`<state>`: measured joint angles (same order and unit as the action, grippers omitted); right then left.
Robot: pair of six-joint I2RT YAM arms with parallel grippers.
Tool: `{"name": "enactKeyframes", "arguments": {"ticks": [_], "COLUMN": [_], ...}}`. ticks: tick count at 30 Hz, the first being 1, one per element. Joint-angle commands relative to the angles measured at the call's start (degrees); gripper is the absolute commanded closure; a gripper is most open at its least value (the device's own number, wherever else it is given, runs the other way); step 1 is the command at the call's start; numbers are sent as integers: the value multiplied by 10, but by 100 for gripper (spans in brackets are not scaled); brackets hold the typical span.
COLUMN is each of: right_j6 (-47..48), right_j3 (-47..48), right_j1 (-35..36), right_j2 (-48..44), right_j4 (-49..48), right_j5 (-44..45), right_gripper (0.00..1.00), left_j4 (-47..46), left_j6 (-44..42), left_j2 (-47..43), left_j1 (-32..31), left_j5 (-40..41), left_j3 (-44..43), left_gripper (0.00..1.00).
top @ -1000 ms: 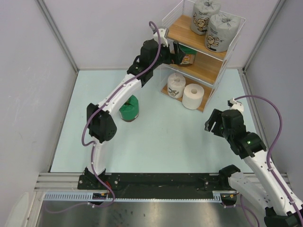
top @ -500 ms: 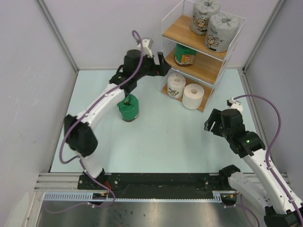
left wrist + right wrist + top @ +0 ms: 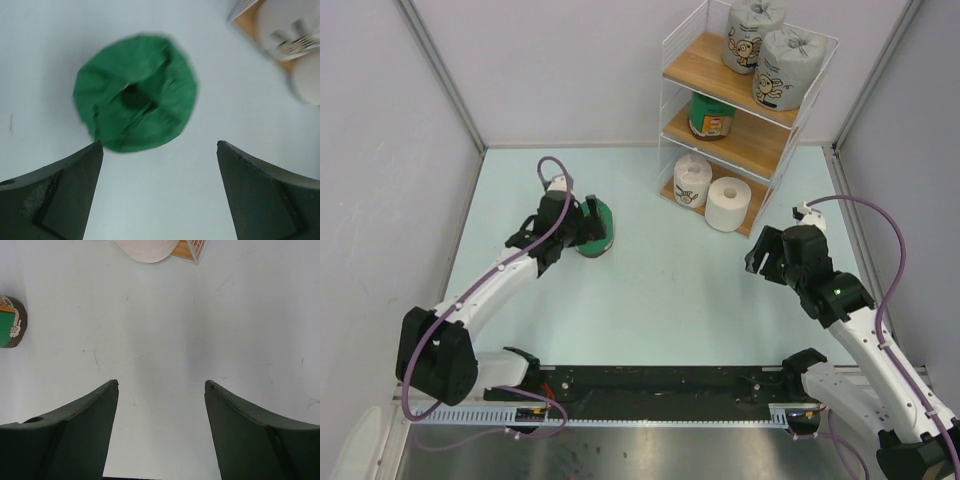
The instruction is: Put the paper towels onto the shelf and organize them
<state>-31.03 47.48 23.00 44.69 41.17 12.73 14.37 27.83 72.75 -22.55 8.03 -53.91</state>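
1. The left arm [image 3: 490, 285] runs from its base at the near left, its elbow folded close to the near left edge. The forearm stretches low over the worktop [image 3: 660, 300], slanting away and to the right.
2. The left pincer [image 3: 582, 230] points right and downward. Its jaws are spread wide, the dark fingers [image 3: 60, 200] stand well apart in the wrist view, and nothing is clamped between them.
3. The right arm [image 3: 865, 330] rises from the near right corner and leans away and to the left, its wrist raised above the worktop.
4. The right pincer [image 3: 768, 258] faces down and left. Its jaws are parted and empty, with only bare worktop between its fingers [image 3: 65, 440].
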Motion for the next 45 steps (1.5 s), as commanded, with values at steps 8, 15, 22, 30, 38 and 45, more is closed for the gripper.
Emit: {"name": "enactKeyframes", "arguments": {"ticks": [8,15,22,30,38,45], "right_j6": [-7,-10,-6,-6,-4,-6], "right_j3": [5,5,4,4,5,5], "right_j1": [-2,-2,-2,-2,-2,-1], "right_j2": [-14,-19,-21,-16,-7,0], "right_j4": [-11,-7,-5,-6,-12,-13], "right_j5": [-10,-10,-6,-2,2,4], "right_gripper": [26,26,26,26,26,26], "left_j4": [0,-49,-74,-80,-85,-97], "left_j6": [35,39,23,18,8,0], "left_j2": [-41,-25,42,106,130,131], "left_j1": [29,80,86,88,93,93], "left_j5": [66,34,10,6,-3,-26], "left_j3": [72,72,26,-16,-23,6], "left_gripper": [0,0,0,0,3,22]}}
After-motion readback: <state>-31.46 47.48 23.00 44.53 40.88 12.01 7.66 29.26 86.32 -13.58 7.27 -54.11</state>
